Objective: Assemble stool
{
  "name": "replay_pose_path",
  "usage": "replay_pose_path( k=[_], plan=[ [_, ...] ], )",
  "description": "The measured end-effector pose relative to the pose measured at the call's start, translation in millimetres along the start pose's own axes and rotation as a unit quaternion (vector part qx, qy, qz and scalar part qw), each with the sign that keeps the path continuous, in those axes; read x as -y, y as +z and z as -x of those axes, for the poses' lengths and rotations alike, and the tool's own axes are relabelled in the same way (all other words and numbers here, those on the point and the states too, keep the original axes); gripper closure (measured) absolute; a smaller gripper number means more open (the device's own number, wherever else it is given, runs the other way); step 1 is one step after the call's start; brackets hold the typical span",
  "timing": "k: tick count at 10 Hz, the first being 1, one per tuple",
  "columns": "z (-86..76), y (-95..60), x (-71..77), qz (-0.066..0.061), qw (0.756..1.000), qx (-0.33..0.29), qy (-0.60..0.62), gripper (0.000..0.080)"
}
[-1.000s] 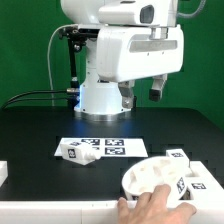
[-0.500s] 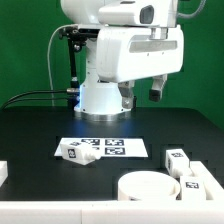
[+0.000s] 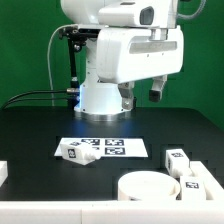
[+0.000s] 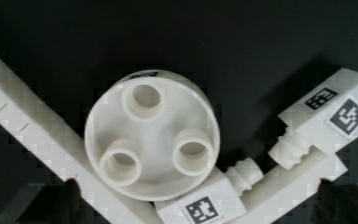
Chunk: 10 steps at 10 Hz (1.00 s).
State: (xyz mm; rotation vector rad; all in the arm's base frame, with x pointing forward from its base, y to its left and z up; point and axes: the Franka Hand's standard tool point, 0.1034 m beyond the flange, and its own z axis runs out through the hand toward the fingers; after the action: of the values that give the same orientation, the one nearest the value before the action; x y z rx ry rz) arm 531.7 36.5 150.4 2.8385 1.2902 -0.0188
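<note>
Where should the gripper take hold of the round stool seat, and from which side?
Probably its raised rim, from straight above: the seat lies flat, sockets up. Choose the edge on the exterior view's left, away from the legs.

Plain green backdrop behind — black table below.

Arm folded up high, gripper hanging downward, its fingers spread wide

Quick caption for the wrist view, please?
Wrist view: seat disc showing three sockets, tagged legs lying beside it.
</note>
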Motion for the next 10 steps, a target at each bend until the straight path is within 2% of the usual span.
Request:
replay_pose_path(
  k=[2,3,5,6,7,10],
  plan=[
    [-0.7,0.0,0.7,0.0,1.0,0.0,-0.001,0.015],
    [-2.7,3.3,7.8,0.002,1.0,-0.004,-0.001,0.015],
    [-5.8,28.6,25.5,0.005,1.0,-0.013,-0.013,0.015],
    [-13.1,46.0,27.5,0.007,0.999,-0.016,-0.027,0.015],
    [-13.4,50.9,28.1,0.004,1.0,-0.015,-0.026,0.015],
    [-13.4,50.5,27.8,0.005,1.0,-0.016,-0.026,0.015]
  ],
)
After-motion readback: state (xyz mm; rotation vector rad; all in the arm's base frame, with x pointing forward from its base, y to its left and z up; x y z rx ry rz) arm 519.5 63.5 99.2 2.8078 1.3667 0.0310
